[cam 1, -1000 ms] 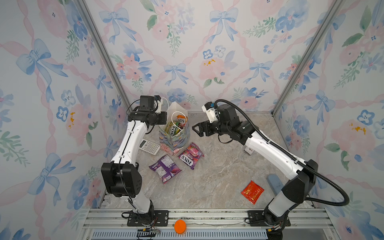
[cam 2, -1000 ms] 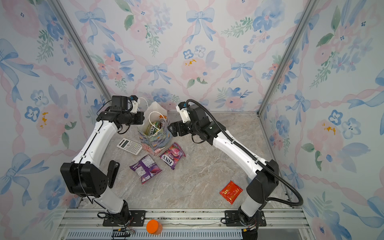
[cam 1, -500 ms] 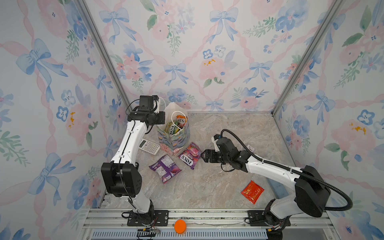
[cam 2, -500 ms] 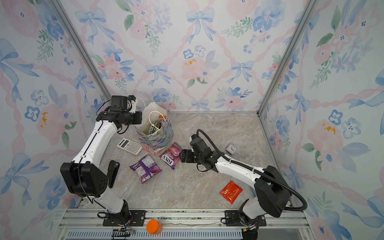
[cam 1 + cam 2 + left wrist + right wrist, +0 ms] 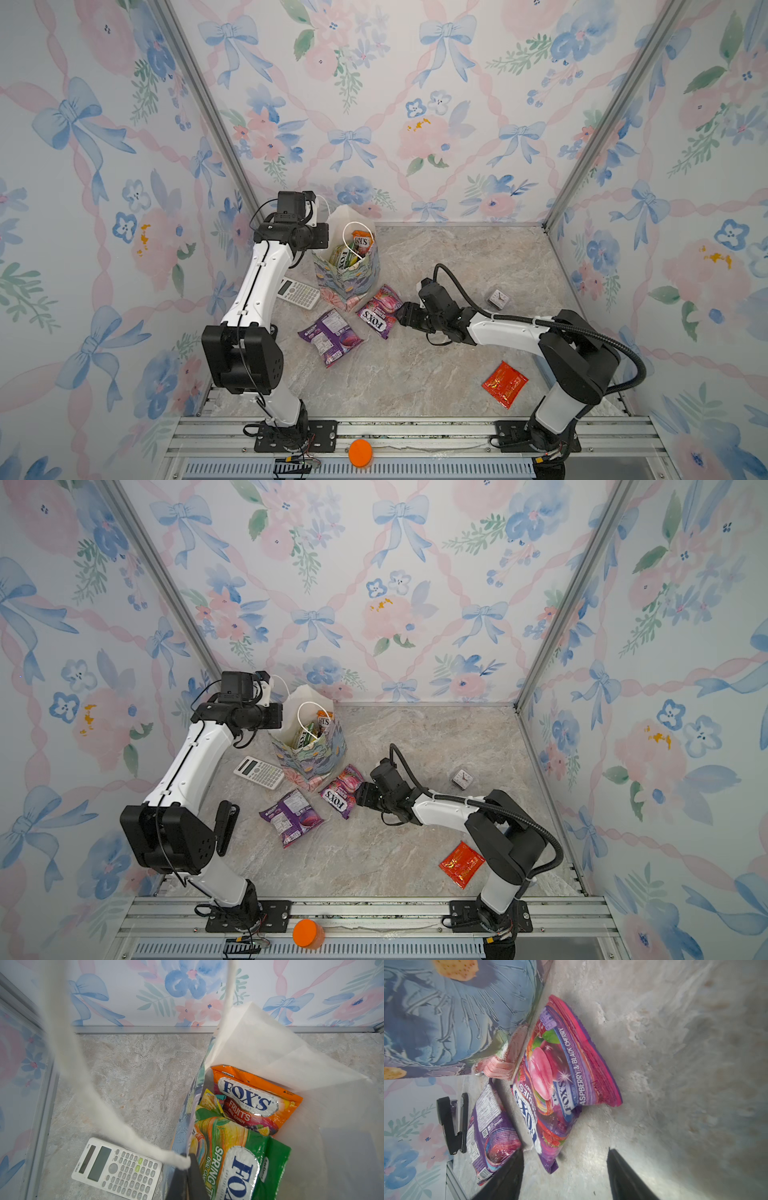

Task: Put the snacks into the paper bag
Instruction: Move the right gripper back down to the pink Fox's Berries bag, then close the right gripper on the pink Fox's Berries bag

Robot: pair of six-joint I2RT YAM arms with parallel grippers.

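Note:
The flowered paper bag point(image 5: 347, 276) point(image 5: 309, 758) stands upright at the back left. My left gripper point(image 5: 321, 241) point(image 5: 187, 1176) is shut on its rim where a white cord handle point(image 5: 116, 1122) attaches. Inside lie an orange packet point(image 5: 255, 1101) and a green-yellow packet point(image 5: 239, 1157). A pink packet point(image 5: 380, 311) point(image 5: 560, 1076) leans at the bag's foot, with a purple packet point(image 5: 332, 336) point(image 5: 492, 1124) beside it. My right gripper point(image 5: 401, 316) point(image 5: 564, 1153) is low on the table, open, with the pink packet's corner between its fingers, untouched. A red sachet point(image 5: 505, 383) lies front right.
A grey-white calculator point(image 5: 298, 293) point(image 5: 116, 1169) lies left of the bag, under my left arm. A small square clock point(image 5: 497, 298) sits behind my right arm. A black stapler-like object point(image 5: 224, 825) lies front left. An orange disc point(image 5: 360, 453) rests on the front rail.
My right arm has come down from beside the bag's mouth to the table next to the pink packet, and its jaws have narrowed. The left gripper and bag have stayed still.

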